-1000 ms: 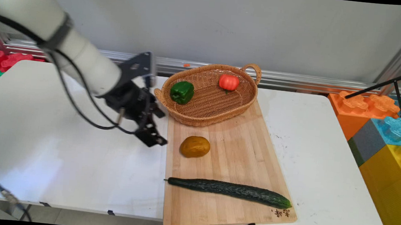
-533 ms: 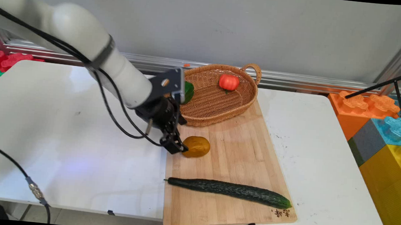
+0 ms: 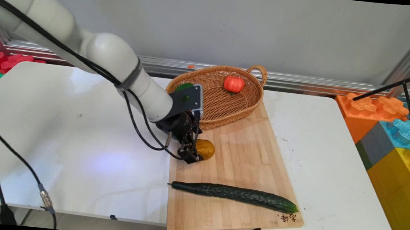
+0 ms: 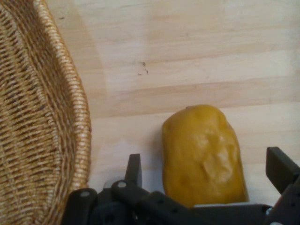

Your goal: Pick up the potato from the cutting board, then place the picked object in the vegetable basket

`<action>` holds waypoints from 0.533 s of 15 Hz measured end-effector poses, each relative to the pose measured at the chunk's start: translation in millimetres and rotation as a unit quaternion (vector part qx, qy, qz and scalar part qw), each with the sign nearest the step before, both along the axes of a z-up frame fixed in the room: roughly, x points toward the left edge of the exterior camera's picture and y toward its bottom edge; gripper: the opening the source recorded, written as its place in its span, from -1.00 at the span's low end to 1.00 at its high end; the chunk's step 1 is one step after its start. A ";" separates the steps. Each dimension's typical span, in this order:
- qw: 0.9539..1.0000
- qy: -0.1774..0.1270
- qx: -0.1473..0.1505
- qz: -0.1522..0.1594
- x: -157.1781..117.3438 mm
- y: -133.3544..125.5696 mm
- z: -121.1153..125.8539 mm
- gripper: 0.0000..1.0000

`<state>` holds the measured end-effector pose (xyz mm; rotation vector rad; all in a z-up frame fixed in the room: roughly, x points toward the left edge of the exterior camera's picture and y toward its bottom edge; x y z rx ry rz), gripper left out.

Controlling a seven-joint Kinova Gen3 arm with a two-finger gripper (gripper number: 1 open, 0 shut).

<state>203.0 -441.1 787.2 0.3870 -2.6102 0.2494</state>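
Wooden board (image 3: 245, 162) bears unreadable characters; end effector (image 4: 206, 176) straddles potato (image 4: 204, 154).

Green pepper (image 3: 184, 87) mostly behind arm

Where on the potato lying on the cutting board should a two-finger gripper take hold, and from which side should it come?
Probably across its narrow middle, from above. The potato lies flat on the cutting board as a rounded oblong, so its short width fits between fingers better than its length. The gripper is open astride it, one finger on each long side, and the basket stands clear.
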 end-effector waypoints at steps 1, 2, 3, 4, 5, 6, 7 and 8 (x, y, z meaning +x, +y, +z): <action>1.000 -0.001 0.000 0.000 -1.8 -1.2 -4.4 1.00; 1.000 -0.001 0.001 -0.001 -3.5 -2.2 -8.2 1.00; 1.000 -0.002 0.000 -0.003 -5.5 -2.8 -12.1 -1.00; 1.000 -0.002 0.000 -0.005 -6.5 -2.7 -13.7 -1.00; 1.000 -0.003 0.000 -0.006 -7.1 -2.5 -14.6 -1.00; 1.000 -0.003 0.000 -0.006 -7.6 -1.8 -15.2 -1.00; 1.000 -0.002 0.001 -0.005 -7.7 -0.9 -15.3 -1.00; 1.000 -0.001 0.002 -0.005 -8.5 0.6 -14.1 -1.00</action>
